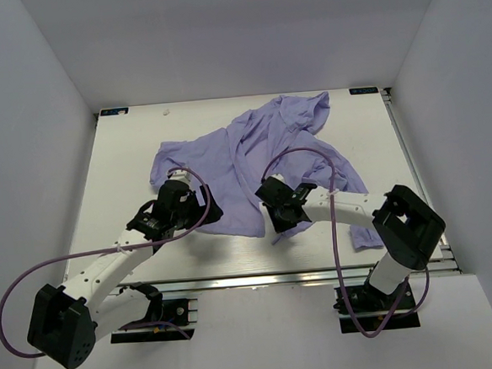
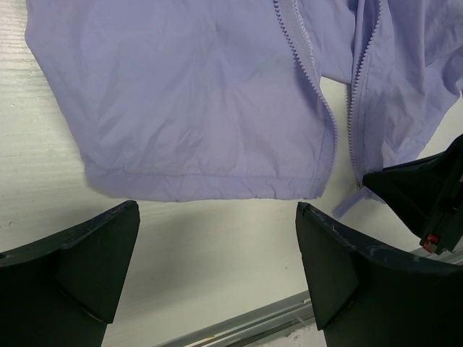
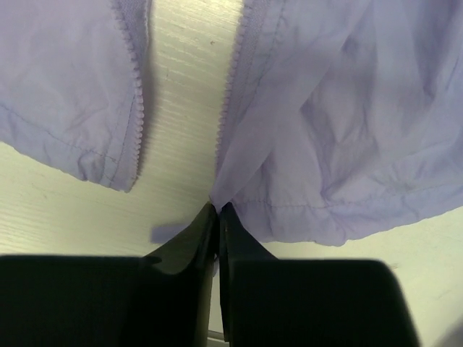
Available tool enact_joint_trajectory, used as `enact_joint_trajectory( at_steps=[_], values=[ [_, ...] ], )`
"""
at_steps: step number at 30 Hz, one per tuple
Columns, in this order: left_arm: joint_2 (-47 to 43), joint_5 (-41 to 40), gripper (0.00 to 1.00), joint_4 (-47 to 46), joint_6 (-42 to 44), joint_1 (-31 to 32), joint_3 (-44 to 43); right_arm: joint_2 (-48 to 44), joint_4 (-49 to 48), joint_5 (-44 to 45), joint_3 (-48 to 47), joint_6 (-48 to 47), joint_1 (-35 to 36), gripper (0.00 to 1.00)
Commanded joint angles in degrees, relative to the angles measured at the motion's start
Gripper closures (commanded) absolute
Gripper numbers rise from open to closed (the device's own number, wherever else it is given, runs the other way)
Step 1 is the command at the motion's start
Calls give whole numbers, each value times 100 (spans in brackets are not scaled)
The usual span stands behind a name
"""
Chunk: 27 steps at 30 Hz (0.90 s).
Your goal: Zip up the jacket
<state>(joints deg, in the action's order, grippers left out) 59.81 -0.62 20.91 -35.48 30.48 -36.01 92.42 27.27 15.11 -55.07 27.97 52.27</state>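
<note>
The jacket (image 1: 261, 162) is lying rumpled across the middle and far right of the table (image 1: 126, 159), lavender, with its front facing up and open. Its 2 zipper rows (image 2: 311, 79) are running down to the near hem without meeting. They are lying apart there, and a strip of bare table is showing between them.

My right gripper (image 3: 217, 210) is sitting at the bottom corner of the front panel on my right side. Its 2 fingers are pressing together, pinching the hem corner right at the lower end of that panel's zipper row.

My left gripper (image 2: 215, 210) is waiting just short of the hem of the other front panel. Its fingers are spread wide and gripping nothing, with only pale table showing in the gap between them. The fabric edge is lying just beyond the fingertips, and those tips are held above the table, not touching it.

From above, both my grippers are sitting near each other at the jacket's near edge, 1 at each front panel, with the sleeves trailing away toward the far side and the right.
</note>
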Motion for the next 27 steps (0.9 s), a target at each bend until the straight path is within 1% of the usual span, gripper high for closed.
enact_joint_trajectory(
  at_steps=[1,4,5,6,8,9,10,11,12,13,14,15,17,18,19,20,21,22,23,24,25,26,27],
  values=[
    [13,62,2,-87,-20,11,-2,65,33,45,-171,-10,20,100],
    [30,62,2,-139,-20,11,-20,-74,-212,-78,-118,-115,11,100],
    [31,236,2,-157,-2,11,-20,-162,-352,-140,-31,-168,-32,100],
    [39,299,2,-209,15,11,-38,-268,-510,-410,22,-221,-68,100],
    [66,561,2,-323,85,11,-64,-724,-1212,-728,328,-466,-155,100],
    [66,685,2,-498,112,11,-73,-900,-1493,-1060,461,-546,-191,100],
    [83,869,2,-639,129,11,-90,-1276,-2018,-1228,592,-590,-226,100],
    [92,1080,2,-814,147,11,-73,-1479,-2285,-1509,872,-660,-296,100],
    [109,1560,2,-1269,147,11,-64,-1655,-2531,-1738,1014,-704,-340,100],
    [197,1835,2,-1534,147,11,-29,-1997,-2994,-1844,1146,-722,-375,100],
    [267,2064,2,-1754,69,11,-29,-2165,-3164,-1993,1374,-731,-436,100],
    [355,2501,2,-2131,33,11,-38,-2472,-3349,-2082,1498,-749,-481,100],
    [670,2891,2,-2607,-150,11,-55,-2737,-3857,-2336,1744,-696,-621,100],
    [794,3084,2,-3088,-239,11,-47,-2869,-4017,-2416,1971,-600,-691,100],
    [908,3425,2,-3345,-335,11,-29,-3114,-4158,-2521,2069,-565,-735,100],
    [1153,3568,2,-3565,-545,11,-3,-3229,-4429,-2609,2175,-521,-823,100],
    [1260,3708,2,-4037,-652,19,6,-3326,-4554,-2654,2272,-459,-859,100],
    [1374,3945,3,-4277,-740,19,24,-3466,-4650,-2715,2420,-441,-885,100],
    [1584,4034,6,-4488,-958,19,41,-3520,-4721,-2820,2474,-415,-929,100],
    [1682,4113,9,-4916,-1056,19,41,-3538,-4817,-2908,2509,-397,-947,100],
    [1770,4184,11,-5112,-1144,28,50,-3529,-4818,-2944,2518,-345,-956,100],
    [1849,4245,17,-5262,-1293,28,33,-3521,-4818,-3040,2519,-318,-973,100],
    [1998,4237,20,-5350,-1312,37,-20,-3512,-4879,-3084,2527,-327,-991,100]
  ],
)
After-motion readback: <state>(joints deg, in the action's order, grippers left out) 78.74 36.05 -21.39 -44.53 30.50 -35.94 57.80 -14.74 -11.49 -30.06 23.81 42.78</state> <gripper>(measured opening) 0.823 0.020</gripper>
